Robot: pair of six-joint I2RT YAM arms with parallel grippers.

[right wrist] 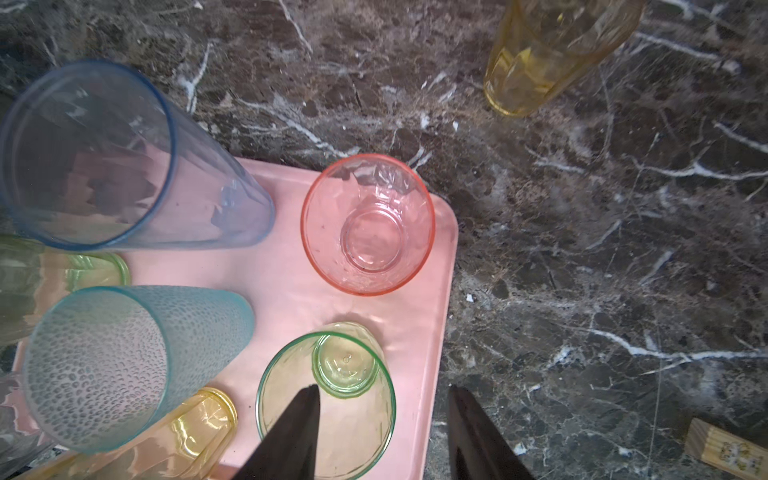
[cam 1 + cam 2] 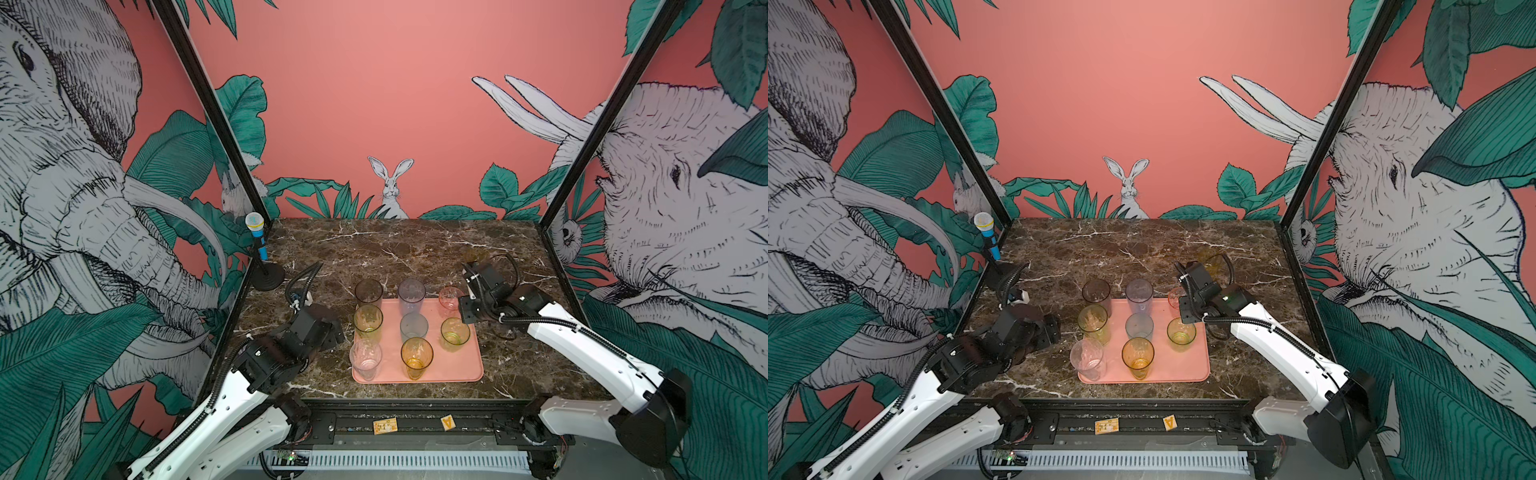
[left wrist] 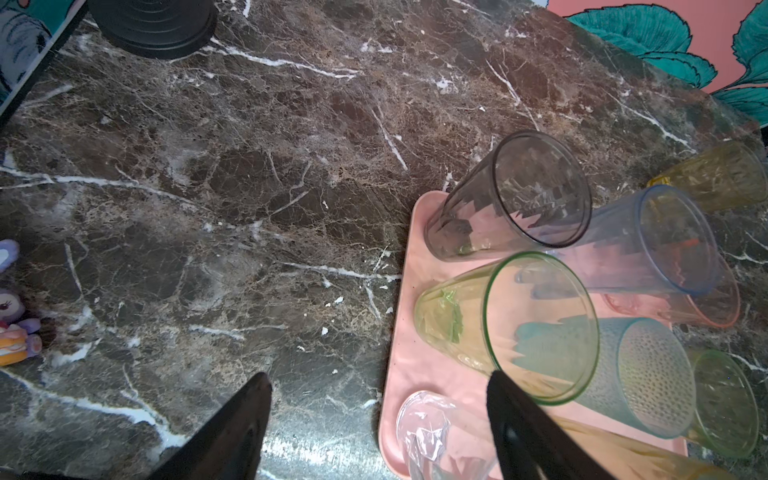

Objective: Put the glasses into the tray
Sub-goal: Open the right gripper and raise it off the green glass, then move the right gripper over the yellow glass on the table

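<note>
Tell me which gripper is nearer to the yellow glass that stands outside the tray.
Right. The right gripper is over the tray's right edge, with the yellow glass on the marble beyond it. The left gripper is at the tray's left edge, farther away.

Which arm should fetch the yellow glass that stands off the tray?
Right. The yellow glass stands on the table beyond the tray's far right corner, close to the right tool, which is open and empty. The left tool sits on the tray's opposite side.
</note>
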